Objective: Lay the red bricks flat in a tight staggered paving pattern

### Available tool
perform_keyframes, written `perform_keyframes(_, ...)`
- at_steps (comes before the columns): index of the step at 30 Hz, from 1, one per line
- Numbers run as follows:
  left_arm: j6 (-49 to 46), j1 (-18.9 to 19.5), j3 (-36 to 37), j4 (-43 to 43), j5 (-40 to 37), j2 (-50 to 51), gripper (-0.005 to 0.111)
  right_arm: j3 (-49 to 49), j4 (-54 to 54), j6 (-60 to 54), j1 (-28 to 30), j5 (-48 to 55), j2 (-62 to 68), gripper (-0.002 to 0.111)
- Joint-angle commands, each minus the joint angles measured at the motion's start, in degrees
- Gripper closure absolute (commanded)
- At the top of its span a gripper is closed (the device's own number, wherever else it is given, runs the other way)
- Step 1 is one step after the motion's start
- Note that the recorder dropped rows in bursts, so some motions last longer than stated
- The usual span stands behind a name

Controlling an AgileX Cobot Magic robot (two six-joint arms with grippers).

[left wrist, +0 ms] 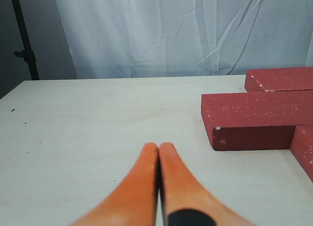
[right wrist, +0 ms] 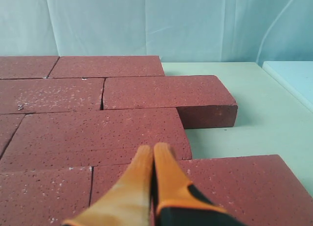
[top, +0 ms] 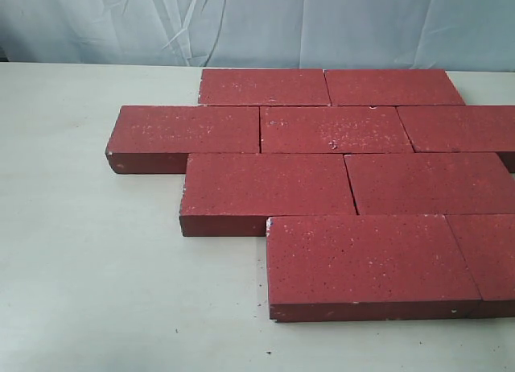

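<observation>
Directly beneath the right gripper (right wrist: 153, 147), whose jaws are pressed together with nothing between them, the red bricks (right wrist: 98, 133) are seen lying flat. Further courses are laid beyond the tips, each offset from the last, and the seams appear tight.

The left gripper (left wrist: 159, 146) is likewise clenched and empty, held over the bare table (left wrist: 88, 118). The nearest brick end is found ahead of its tips and off to one side, well apart from them.

In the exterior view four staggered courses are shown, and neither gripper is seen.

The bricks are judged heavy, rigid and rough-faced, so slipping is thought unlikely, though the white-chipped edges may crumble. A hold would best be taken across the short width near mid-length. Alternatively, closed jaws could be set against an end face so that a brick is slid.
</observation>
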State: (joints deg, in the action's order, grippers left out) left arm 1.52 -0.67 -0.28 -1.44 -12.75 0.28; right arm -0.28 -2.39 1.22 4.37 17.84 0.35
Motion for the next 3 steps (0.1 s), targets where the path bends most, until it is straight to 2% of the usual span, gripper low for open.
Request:
perform_keyframes(1, 0.4, 0.0, 0.3, -0.1, 1.0, -0.3, 0.107, 0.3, -0.5, 0.1, 0.2, -0.4, -0.3, 0.109)
perform_keyframes(3, 0.4, 0.0, 0.3, -0.1, 1.0, -0.3, 0.107, 0.3, -0.5, 0.1, 0.2, -0.4, -0.3, 0.109)
